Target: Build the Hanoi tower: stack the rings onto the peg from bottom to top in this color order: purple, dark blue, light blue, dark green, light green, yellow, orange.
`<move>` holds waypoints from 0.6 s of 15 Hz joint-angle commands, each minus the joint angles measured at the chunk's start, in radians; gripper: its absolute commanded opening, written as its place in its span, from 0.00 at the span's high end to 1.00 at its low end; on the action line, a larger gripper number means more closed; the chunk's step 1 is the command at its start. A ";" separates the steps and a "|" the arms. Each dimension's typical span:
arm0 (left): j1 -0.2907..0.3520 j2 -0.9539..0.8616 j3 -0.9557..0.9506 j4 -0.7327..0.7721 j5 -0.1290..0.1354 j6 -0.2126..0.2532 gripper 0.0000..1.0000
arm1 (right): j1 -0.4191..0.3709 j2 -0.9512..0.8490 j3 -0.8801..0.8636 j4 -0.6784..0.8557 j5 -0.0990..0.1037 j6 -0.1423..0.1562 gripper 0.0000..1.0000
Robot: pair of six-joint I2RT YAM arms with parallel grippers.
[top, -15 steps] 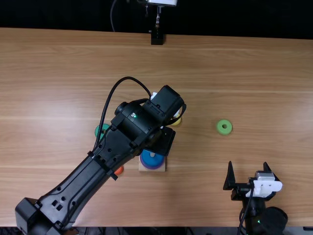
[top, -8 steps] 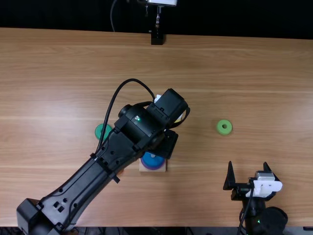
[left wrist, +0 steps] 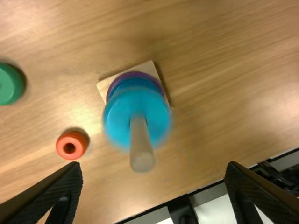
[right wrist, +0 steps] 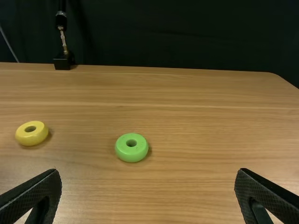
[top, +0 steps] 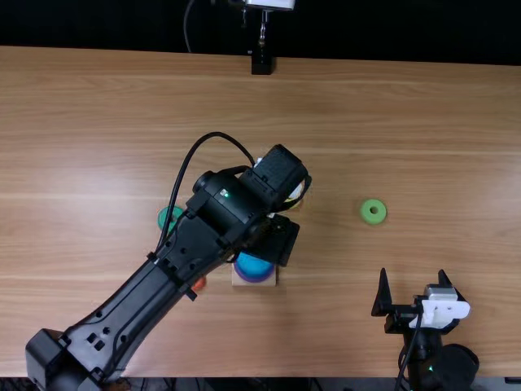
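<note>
while the left arm point(top: 138, 309) is held out over the peg point(left wrist: 140, 151), the left gripper point(top: 277, 238) is seen above it, with its two fingers spread wide and nothing gripped between them. the light blue ring point(left wrist: 117, 119) is threaded on the peg, rather blurred; whether it is seated against the ring under it cannot be told. below it on the peg, the dark blue ring point(left wrist: 135, 83) is stacked, and under that the purple ring point(left wrist: 132, 74), which is carried by the square wooden base point(left wrist: 152, 69) at the peg's foot.

the orange ring point(left wrist: 67, 145) is found lying loose on the table point(top: 423, 130), near the peg on its left in the top view. the dark green ring point(top: 167, 217) is placed farther out to the left of the peg, toward the far edge, and is partly covered by the arm. beyond the peg, a little to its right, the yellow ring point(right wrist: 31, 134) is laid flat. the light green ring point(top: 374, 212) is set well apart from the peg, to its right and farther from the near edge.

the right gripper point(top: 413, 277) is kept well to the right of the peg, by the near edge, its fingers parted wide and nothing grasped. at the far edge, straight beyond the peg, a black stand point(top: 261, 62) is placed.
</note>
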 commanded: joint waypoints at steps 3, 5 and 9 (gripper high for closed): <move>0.050 0.014 -0.012 0.011 0.029 0.006 0.00 | -0.006 -0.013 -0.030 -0.003 0.009 -0.002 0.00; 0.102 0.013 -0.009 0.029 0.038 0.006 0.00 | -0.006 -0.013 -0.030 -0.005 0.009 -0.002 0.00; 0.251 -0.010 -0.015 0.075 0.027 0.014 0.00 | -0.006 -0.013 -0.030 -0.003 0.009 -0.002 0.00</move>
